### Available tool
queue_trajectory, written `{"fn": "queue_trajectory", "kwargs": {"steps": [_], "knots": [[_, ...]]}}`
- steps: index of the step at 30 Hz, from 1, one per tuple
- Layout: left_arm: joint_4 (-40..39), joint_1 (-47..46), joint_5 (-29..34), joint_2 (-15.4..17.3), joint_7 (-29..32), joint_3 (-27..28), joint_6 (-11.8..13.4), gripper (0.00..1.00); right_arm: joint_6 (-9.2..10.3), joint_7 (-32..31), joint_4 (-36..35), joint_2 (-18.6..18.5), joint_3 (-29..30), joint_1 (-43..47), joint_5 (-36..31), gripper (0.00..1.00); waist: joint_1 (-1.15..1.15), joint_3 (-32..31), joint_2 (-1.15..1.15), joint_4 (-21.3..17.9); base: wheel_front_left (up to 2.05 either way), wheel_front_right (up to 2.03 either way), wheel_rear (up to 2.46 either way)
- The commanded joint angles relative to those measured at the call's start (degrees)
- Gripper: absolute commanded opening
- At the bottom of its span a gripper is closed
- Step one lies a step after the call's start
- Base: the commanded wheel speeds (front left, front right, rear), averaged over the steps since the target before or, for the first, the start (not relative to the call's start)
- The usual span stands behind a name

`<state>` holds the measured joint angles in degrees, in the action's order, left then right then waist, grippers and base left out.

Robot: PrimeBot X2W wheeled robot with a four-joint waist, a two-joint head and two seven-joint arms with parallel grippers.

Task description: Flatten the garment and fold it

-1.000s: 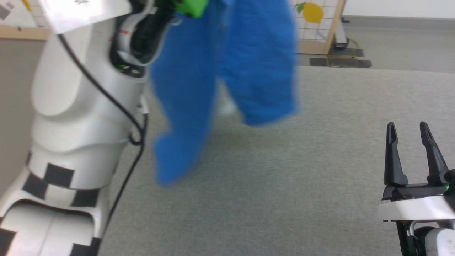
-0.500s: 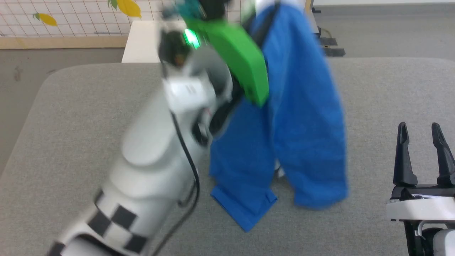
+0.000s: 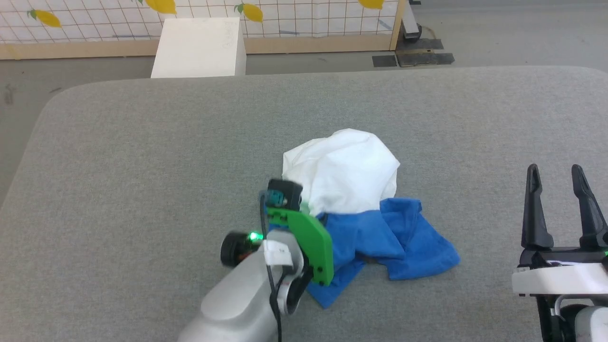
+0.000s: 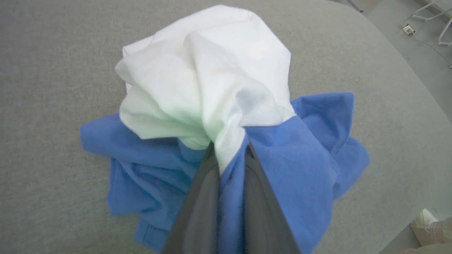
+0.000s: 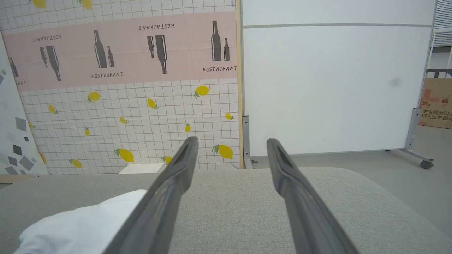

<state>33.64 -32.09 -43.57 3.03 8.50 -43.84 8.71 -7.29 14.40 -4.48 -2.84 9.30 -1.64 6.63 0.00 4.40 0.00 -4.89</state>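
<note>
Nearest the head camera, the left forearm [image 3: 237, 304] is reaching forward over the worktop [image 3: 142, 142], with its wrist tipping down into the heap. The left hand [image 4: 229, 148] is pinching the garment [image 3: 351, 175]: in the left wrist view its two fingers are clamping a fold of cloth just where white is meeting blue. At the lower right, the right hand [image 3: 555, 168] is hovering over bare worktop well apart from the cloth, its fingers pointing forward, standing apart and holding nothing.

The garment is lying near the middle of the worktop as a crumpled mound, the white body [image 3: 342, 166] bunching up on the far side and the blue sleeves [image 3: 408, 242] tangling on the near side. Judging from this, the flattening is hardly starting: no sleeve is lying straight, no hem is spreading out, and all the folding is waiting.

Beyond the far edge, a white box [image 3: 197, 47] is standing before a lemon-patterned panel [image 3: 285, 19].
</note>
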Motion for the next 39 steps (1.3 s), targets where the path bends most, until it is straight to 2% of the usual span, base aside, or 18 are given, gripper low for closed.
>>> {"fn": "queue_trajectory", "kwargs": {"steps": [1, 2, 3, 4, 12, 14, 17, 21, 26, 29, 33, 39], "knots": [[0.77, 0.87, -1.19, -0.12, -0.48, -0.04, 0.51, 0.0, -0.2, 0.18, 0.26, -0.04, -0.2, 0.53, -0.01, 1.0, 0.0, -0.02, 0.0, 0.05, 0.0, 0.0, 0.0], [1.17, 0.9, -1.49, -0.12, -1.11, -0.17, 0.78, 0.08, -0.2, 0.17, 0.36, -0.04, -0.21, 0.53, -0.06, 1.0, 0.0, -0.04, 0.0, 0.1, 0.0, 0.0, 0.0], [1.44, 0.77, -1.75, -0.13, -1.89, -0.55, 0.74, 0.78, -0.2, 0.17, 0.48, -0.04, -0.14, 0.53, -0.11, 1.0, 0.0, -0.11, 0.0, 0.26, 0.0, 0.0, 0.0], [1.46, 0.63, -2.26, -0.13, -2.64, -0.58, 0.71, 1.0, -0.2, 0.14, 0.54, -0.04, -0.07, 0.58, -0.18, 1.0, 0.0, -0.2, 0.0, 0.43, 0.0, 0.0, 0.0], [-1.72, -1.49, -5.01, -0.04, -7.91, 0.0, 0.16, 1.0, -0.2, -0.26, 1.01, -0.04, -0.15, 0.97, -0.61, 1.0, 0.0, -2.15, 0.0, 2.15, 0.0, 0.0, 0.0], [-3.56, -1.82, -4.53, 0.98, -9.41, 0.62, 0.29, 1.0, -0.2, -0.38, 0.95, -0.04, -0.04, 1.13, -0.68, 1.0, 0.0, -2.68, 0.0, 2.57, 0.0, 0.0, 0.0], [-7.36, -1.36, -3.4, 3.68, -12.36, 2.09, 1.52, 1.0, -0.2, -0.63, 0.6, -0.04, 0.21, 1.51, -0.71, 1.0, 0.0, -3.32, 0.0, 3.11, 0.0, 0.0, 0.0], [-13.43, 1.49, -0.84, 8.71, -16.74, 3.8, 4.44, 1.0, -0.2, -0.96, -0.1, -0.04, 0.44, 2.23, -0.65, 1.0, 0.0, -3.77, 0.0, 3.63, 0.0, 0.0, 0.0], [-22.68, 7.95, 3.42, 14.52, -22.15, 6.09, 8.29, 1.0, -0.2, -1.05, -0.89, -0.04, 0.74, 2.99, -0.48, 1.0, 0.0, -3.37, 0.0, 4.35, 0.0, 0.0, 0.0], [-27.52, 12.41, 6.25, 16.71, -23.22, 7.84, 9.77, 1.0, -0.2, -1.12, -1.12, -0.04, 0.67, 3.32, -0.39, 1.0, 0.0, -2.87, 0.0, 4.71, 0.0, 0.0, 0.0], [-34.72, 19.7, 11.14, 16.76, -23.46, 13.6, 10.68, 1.0, -0.2, -1.07, -1.22, -0.04, 1.1, 4.07, -0.09, 1.0, 0.0, -2.34, 0.0, 5.63, 0.0, 0.0, 0.0], [-38.71, 29.47, 17.49, 14.61, -23.48, 19.81, 8.11, 1.0, -0.2, -1.06, -0.24, -0.04, 0.39, 5.61, 0.42, 1.0, 0.0, -2.31, 0.0, 6.52, 0.0, 0.0, 0.0]]}}
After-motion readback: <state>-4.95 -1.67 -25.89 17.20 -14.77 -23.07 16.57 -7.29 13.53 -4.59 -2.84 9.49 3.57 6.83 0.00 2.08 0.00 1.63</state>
